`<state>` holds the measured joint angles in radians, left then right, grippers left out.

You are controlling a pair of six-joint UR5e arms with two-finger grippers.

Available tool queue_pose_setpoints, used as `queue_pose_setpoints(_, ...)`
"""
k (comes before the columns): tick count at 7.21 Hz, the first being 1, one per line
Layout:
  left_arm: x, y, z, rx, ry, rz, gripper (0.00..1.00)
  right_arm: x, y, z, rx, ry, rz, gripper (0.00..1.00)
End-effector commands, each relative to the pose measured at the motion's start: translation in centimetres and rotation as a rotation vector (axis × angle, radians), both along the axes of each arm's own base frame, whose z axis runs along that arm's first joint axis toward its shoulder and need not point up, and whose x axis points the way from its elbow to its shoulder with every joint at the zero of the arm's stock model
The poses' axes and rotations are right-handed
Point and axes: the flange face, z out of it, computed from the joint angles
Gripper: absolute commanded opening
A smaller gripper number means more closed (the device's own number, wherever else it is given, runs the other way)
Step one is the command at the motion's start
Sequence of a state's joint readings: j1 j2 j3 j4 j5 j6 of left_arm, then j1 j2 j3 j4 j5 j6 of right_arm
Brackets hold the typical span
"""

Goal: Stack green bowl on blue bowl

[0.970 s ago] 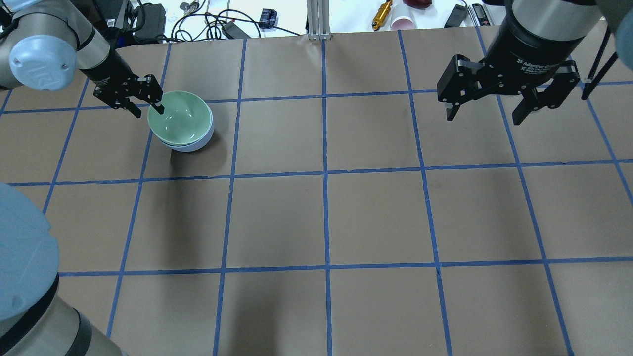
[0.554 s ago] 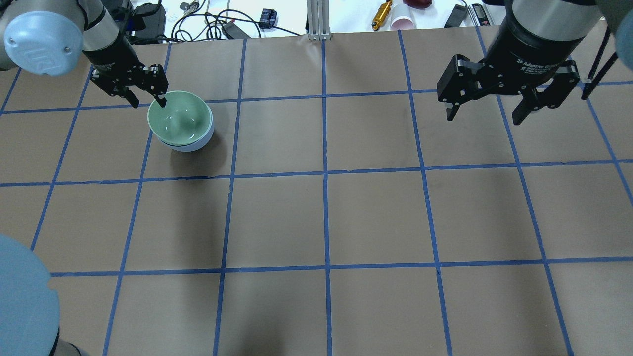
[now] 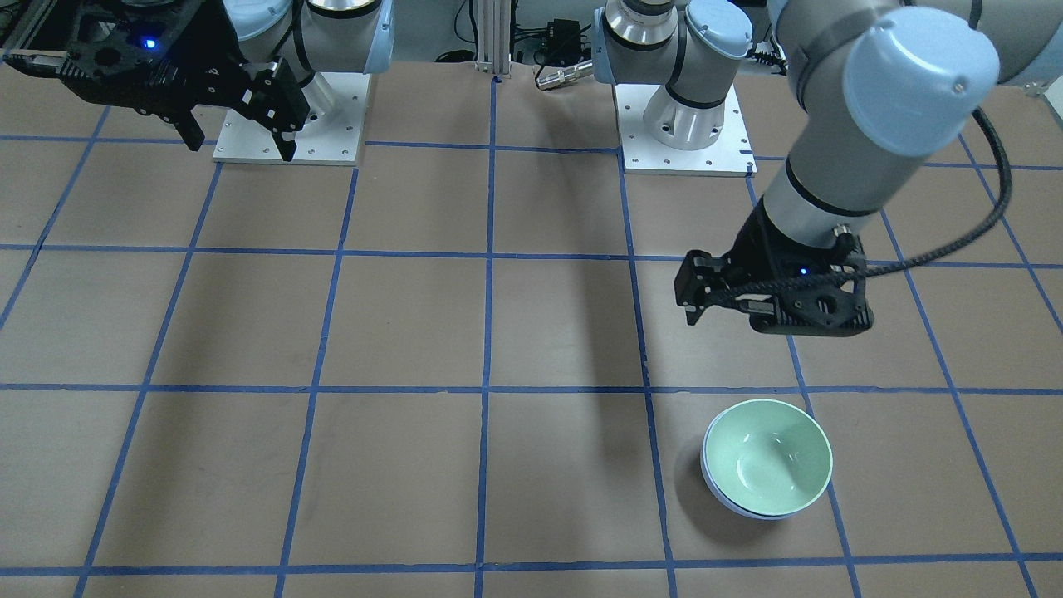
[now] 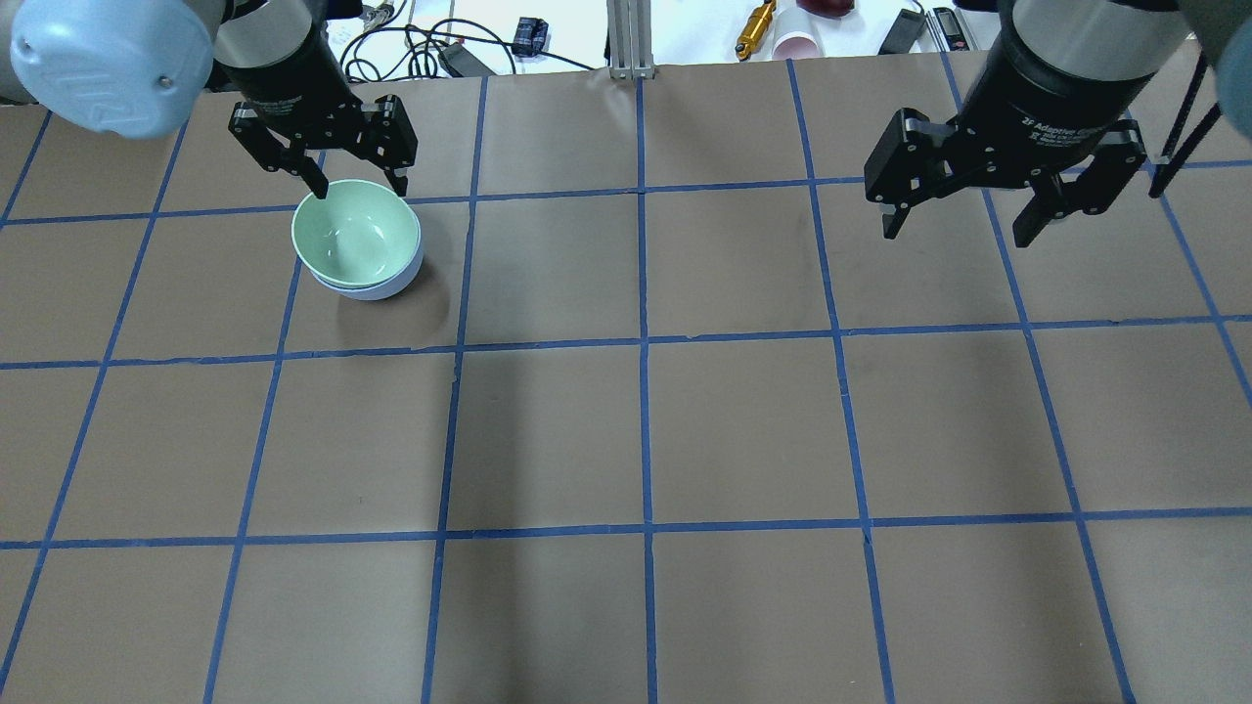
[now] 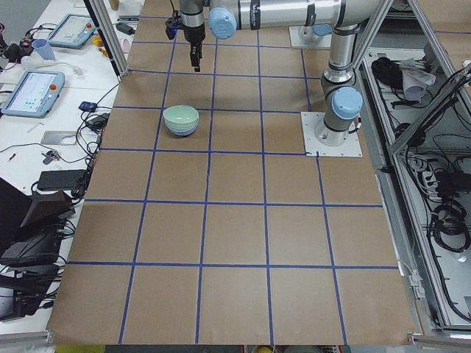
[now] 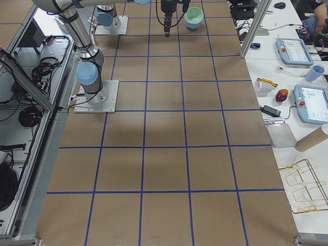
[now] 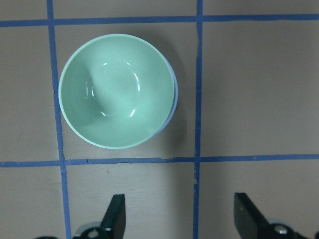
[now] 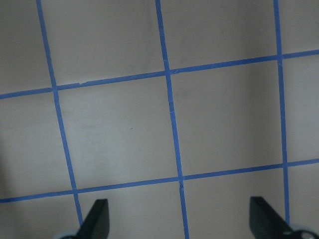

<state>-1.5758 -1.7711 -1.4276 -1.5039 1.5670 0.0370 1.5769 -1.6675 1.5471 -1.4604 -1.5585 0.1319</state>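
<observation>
The pale mint-green bowl (image 4: 357,235) sits nested in the periwinkle-blue bowl (image 4: 380,288) on the table's far left; only a sliver of the blue one shows. Both also show in the front view: green bowl (image 3: 768,465), blue bowl (image 3: 708,477). In the left wrist view the green bowl (image 7: 117,89) covers the blue bowl (image 7: 174,97). My left gripper (image 4: 359,188) (image 3: 760,325) (image 7: 180,211) is open and empty, raised above the bowls' rim and touching neither. My right gripper (image 4: 957,235) (image 3: 241,145) (image 8: 180,214) is open and empty above the far right of the table.
Brown paper with a blue tape grid (image 4: 644,342) covers the table. Beyond its far edge lie cables, a gold cylinder (image 4: 755,29), a pink cup (image 4: 797,44) and an aluminium post (image 4: 631,39). The arm bases (image 3: 685,124) stand at the robot's edge.
My left gripper has lifted off the green bowl's rim, turned and moved right, staying open. The stacked bowls and the right arm have not moved.
</observation>
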Motion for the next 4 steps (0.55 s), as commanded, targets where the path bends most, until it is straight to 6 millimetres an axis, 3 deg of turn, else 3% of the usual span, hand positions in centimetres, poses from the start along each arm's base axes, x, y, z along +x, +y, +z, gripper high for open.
queue_pose_setpoints(1, -3.2, 3.2, 3.2, -0.039, 0.002, -0.047, 0.92, 0.0, 0.0, 0.0, -0.001, 0.000, 0.000, 1.00)
queue_pose_setpoints(3, -2.5, 4.5, 5.2, -0.068, 0.005, -0.036, 0.99, 0.0, 0.0, 0.0, 0.001, 0.000, 0.000, 1.00)
queue_pose_setpoints(4, -1.9, 4.9, 5.1, -0.027, 0.002, -0.027, 1.00, 0.0, 0.0, 0.0, 0.001, 0.000, 0.000, 1.00)
